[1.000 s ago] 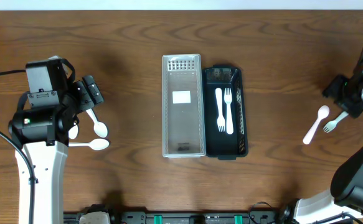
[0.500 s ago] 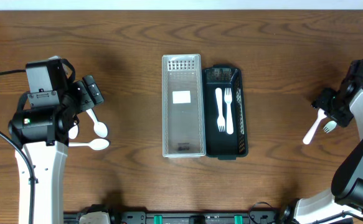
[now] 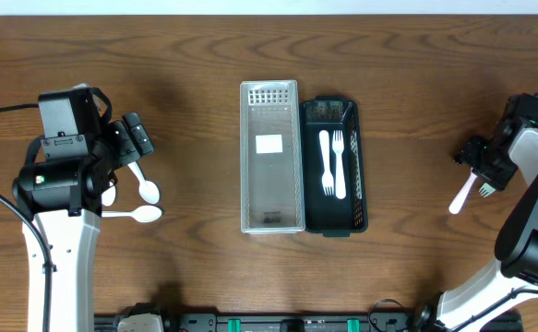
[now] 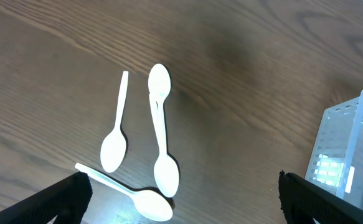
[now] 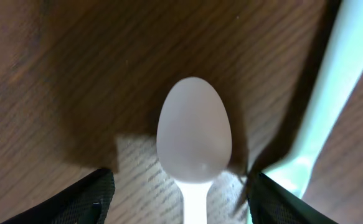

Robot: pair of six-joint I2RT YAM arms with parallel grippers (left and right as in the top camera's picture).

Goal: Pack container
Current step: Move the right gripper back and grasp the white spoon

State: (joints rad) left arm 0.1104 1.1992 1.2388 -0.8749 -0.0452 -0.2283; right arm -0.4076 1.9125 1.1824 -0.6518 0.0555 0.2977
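Desk: brown wood, with everything lying on top of it.
Clear box: sits in the middle of the desk, its long sides running from the far edge toward the near edge. A white sticker shows on its floor.
Black tray: sits right against the clear box, on the side that faces the right edge of the desk.
Other tray fork: white, lies flat inside the black tray.
Tray fork: white, lies flat just beside the other tray fork in the same tray.
Left hand: hangs near the left edge of the desk. Its fingers are spread wide and hold nothing.
White spoons: a little bunch lies on the desk under the left hand, well apart from the clear box. Some of them touch or cross each other.
Right hand: low over the desk near the right edge. Its fingers are spread, one on each side of a spoon's round end, and they do not squeeze it.
Loose spoon: white, lies flat on the desk between the right hand's fingers, far from the black tray.
Loose fork: pale, lies on the desk just beside the loose spoon.
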